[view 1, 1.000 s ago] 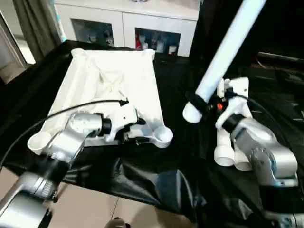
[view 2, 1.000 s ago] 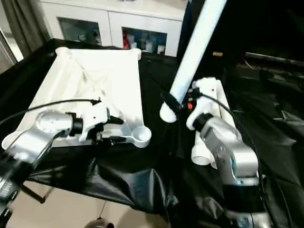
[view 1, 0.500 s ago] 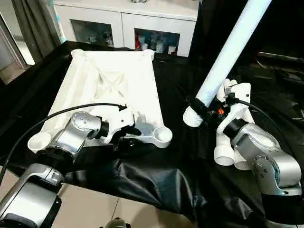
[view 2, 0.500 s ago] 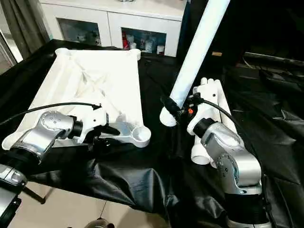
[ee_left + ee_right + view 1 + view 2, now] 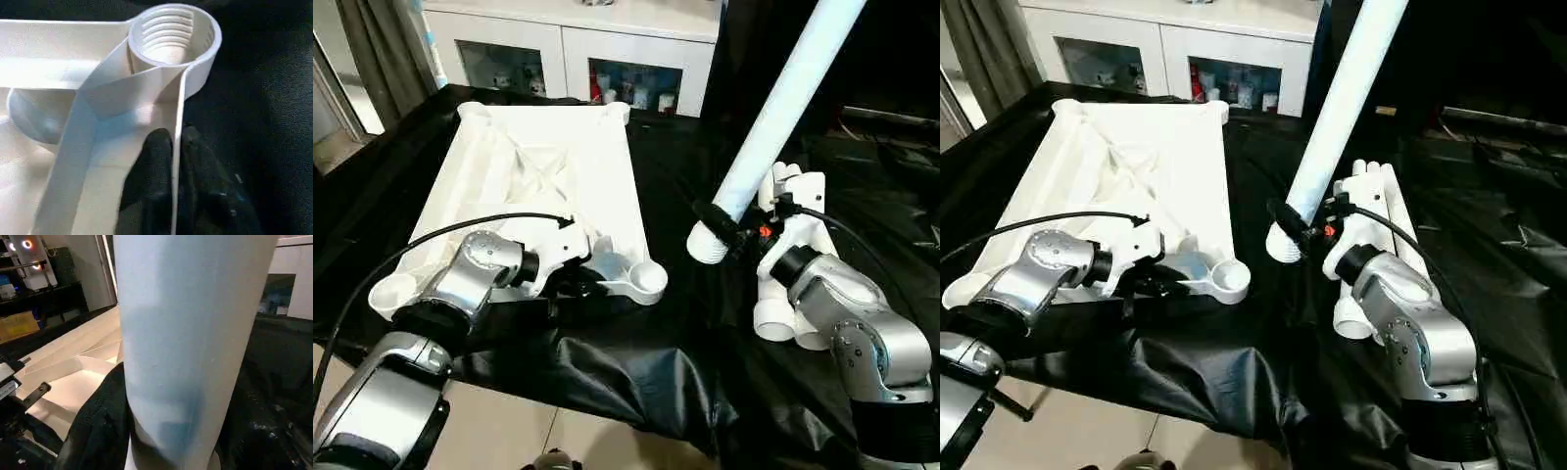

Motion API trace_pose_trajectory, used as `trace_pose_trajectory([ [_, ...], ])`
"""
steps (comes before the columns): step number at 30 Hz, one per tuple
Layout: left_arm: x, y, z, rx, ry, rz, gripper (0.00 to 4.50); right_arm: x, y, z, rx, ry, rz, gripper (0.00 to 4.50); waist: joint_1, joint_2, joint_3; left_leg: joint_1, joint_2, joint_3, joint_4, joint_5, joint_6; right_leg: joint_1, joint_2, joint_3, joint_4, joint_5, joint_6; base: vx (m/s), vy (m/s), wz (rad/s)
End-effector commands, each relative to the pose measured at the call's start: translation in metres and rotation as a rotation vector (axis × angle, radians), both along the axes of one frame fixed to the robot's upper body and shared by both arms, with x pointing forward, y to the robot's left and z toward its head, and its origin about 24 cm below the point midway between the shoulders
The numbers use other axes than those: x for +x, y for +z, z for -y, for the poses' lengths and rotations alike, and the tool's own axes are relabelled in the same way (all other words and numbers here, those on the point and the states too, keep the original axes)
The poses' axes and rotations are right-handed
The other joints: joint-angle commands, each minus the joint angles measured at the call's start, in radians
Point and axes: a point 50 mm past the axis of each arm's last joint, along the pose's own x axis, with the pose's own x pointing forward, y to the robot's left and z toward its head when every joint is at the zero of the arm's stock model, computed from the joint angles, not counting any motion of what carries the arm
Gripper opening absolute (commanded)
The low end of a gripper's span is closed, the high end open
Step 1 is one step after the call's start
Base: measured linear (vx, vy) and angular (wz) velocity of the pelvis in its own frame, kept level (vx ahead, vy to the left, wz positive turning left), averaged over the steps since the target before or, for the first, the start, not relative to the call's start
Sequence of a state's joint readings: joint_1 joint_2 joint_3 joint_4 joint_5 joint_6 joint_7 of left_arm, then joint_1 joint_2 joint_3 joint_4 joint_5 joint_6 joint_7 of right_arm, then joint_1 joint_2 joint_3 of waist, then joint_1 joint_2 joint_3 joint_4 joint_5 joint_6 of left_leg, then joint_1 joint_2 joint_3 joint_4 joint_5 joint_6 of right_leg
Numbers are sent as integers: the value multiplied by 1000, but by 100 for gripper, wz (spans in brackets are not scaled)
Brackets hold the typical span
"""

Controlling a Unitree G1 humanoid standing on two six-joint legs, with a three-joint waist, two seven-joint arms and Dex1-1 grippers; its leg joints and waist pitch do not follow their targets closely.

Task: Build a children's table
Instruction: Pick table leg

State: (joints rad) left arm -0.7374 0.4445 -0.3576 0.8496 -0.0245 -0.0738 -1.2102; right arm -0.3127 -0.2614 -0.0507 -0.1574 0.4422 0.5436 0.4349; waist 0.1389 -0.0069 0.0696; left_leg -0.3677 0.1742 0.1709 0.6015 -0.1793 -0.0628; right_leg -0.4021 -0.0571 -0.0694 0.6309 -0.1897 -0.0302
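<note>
1. Left gripper (image 5: pixel 173 147) — its two black fingers are clenched on the thin near rim of the white plastic rectangular tabletop (image 5: pixel 548 166), one finger on each side of the wall, close to the near right corner.
2. The tabletop lies ribbed underside up on the black plastic sheet (image 5: pixel 646 382) covering the work surface, on the left half of the scene. Its round threaded corner socket (image 5: pixel 171 34) sits just beyond the left fingertips, open and upward-facing.
3. A white glass-door cabinet (image 5: pixel 578 49) stands behind the tabletop's far edge.
4. Right gripper (image 5: pixel 724 227) — grasping a long white tubular leg (image 5: pixel 783 108) near its lower flared end. The leg is tilted, its upper end leaning away and out of the top of the head views; its lower end hangs above the sheet, apart from the tabletop, to the right of the socket.
5. The remaining white tubular legs (image 5: pixel 793 255) lie side by side on the sheet just right of the held leg, beneath the right forearm.
</note>
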Motion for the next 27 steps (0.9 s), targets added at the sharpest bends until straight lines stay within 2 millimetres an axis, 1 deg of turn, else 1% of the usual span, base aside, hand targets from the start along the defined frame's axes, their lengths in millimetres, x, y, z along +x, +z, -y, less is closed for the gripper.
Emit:
trace_pose_trajectory([
  [1,4,8,1,-15,-9,18,11,0,9,-2,1,21,29,189,-2,7,-83,11,56,-21,-70,-153,-16,59,-102,62,-73,-139,-165,0,0,0],
  [2,3,6,-1,0,-15,13,7,0,9,-3,1,23,29,189,-3,7,-83,11,56,-21,-70,-150,-15,59,-101,62,-72,-124,-169,0,0,0],
  [5,1,3,-3,21,-20,11,1,0,9,-3,2,24,28,189,-5,7,-82,10,55,-21,-70,-154,-15,60,-102,61,-72,-124,-173,0,0,0],
  [9,-1,3,-2,13,-28,10,0,-1,8,-3,3,31,24,189,-9,8,-80,12,55,-21,-71,-172,-18,59,-102,61,-77,-161,-170,0,0,0],
  [10,-1,3,-2,11,-30,11,0,-1,8,-3,3,34,23,189,-11,11,-80,13,56,-21,-72,-179,-20,58,-102,61,-78,-168,-170,0,0,0],
  [11,-5,5,3,-12,-52,15,0,-2,7,-3,-1,41,18,189,-11,11,-82,13,60,-24,-73,-180,-25,61,-105,61,-73,-158,-175,0,0,0],
  [12,-6,6,5,-22,-62,15,0,-3,7,-3,-4,44,17,189,-13,10,-81,11,59,-23,-73,-174,-22,61,-103,61,-73,-149,-177,0,0,0],
  [13,-13,7,14,-54,-103,13,0,-4,6,-2,-13,52,12,189,-13,10,-84,13,62,-23,-71,-165,-22,60,-104,62,-68,-122,-186,0,0,0],
  [14,-23,8,26,-89,-154,8,0,-5,5,0,-22,58,6,189,-15,9,-82,9,64,-23,-72,-151,-16,62,-105,62,-65,-93,-199,0,0,0],
  [15,-28,7,31,-97,-176,10,0,-5,4,1,-26,59,4,189,-15,9,-83,10,65,-22,-71,-147,-15,62,-105,62,-62,-80,-203,0,0,0],
  [16,-33,5,36,-96,-196,18,0,-5,4,3,-31,58,2,189,-17,7,-82,10,64,-20,-70,-140,-7,61,-102,62,-63,-69,-211,0,0,0],
  [17,-33,5,36,-96,-196,18,0,-5,4,3,-31,58,2,189,-16,8,-81,11,61,-17,-68,-143,-2,58,-100,63,-67,-78,-209,0,0,0],
  [18,-38,3,41,-93,-211,25,0,-5,4,3,-34,57,0,189,-13,7,-78,13,57,-13,-67,-156,5,55,-98,63,-73,-117,-202,0,0,0],
  [19,-44,2,46,-98,-223,25,0,-5,3,4,-36,57,-1,189,-8,8,-77,13,58,-15,-68,-168,2,58,-101,63,-76,-165,-187,0,0,0],
  [20,-51,2,51,-111,-235,18,0,-5,3,4,-36,58,-2,189,-5,6,-75,12,61,-17,-71,-177,-1,56,-102,63,-78,-203,-174,0,0,0],
  [21,-56,2,54,-119,-240,11,0,-5,3,4,-36,58,-3,189,-5,4,-75,15,62,-17,-72,-182,-5,55,-101,63,-79,-219,-169,0,0,0],
  [22,-59,4,56,-128,-247,7,0,-5,3,4,-36,60,-4,189,-5,6,-74,15,62,-17,-72,-189,-5,52,-100,62,-81,-242,-162,0,0,0],
  [23,-67,8,60,-145,-258,-9,0,-5,3,3,-37,65,-7,189,-5,4,-74,16,62,-16,-72,-192,-7,52,-100,63,-81,-250,-158,0,0,0],
  [24,-70,9,61,-152,-262,-17,0,-5,2,3,-37,68,-8,189,-6,4,-73,12,62,-18,-74,-185,-4,53,-99,62,-82,-257,-154,0,0,0],
  [26,-80,15,63,-189,-269,-60,0,-5,1,0,-38,82,-11,189,-5,4,-75,13,59,-16,-72,-171,-1,50,-95,62,-79,-243,-152,0,0,0],
  [27,-80,16,63,-195,-269,-62,0,-5,1,-1,-37,83,-11,189,-6,4,-75,12,58,-15,-71,-168,1,50,-95,62,-80,-241,-152,0,0,0],
])
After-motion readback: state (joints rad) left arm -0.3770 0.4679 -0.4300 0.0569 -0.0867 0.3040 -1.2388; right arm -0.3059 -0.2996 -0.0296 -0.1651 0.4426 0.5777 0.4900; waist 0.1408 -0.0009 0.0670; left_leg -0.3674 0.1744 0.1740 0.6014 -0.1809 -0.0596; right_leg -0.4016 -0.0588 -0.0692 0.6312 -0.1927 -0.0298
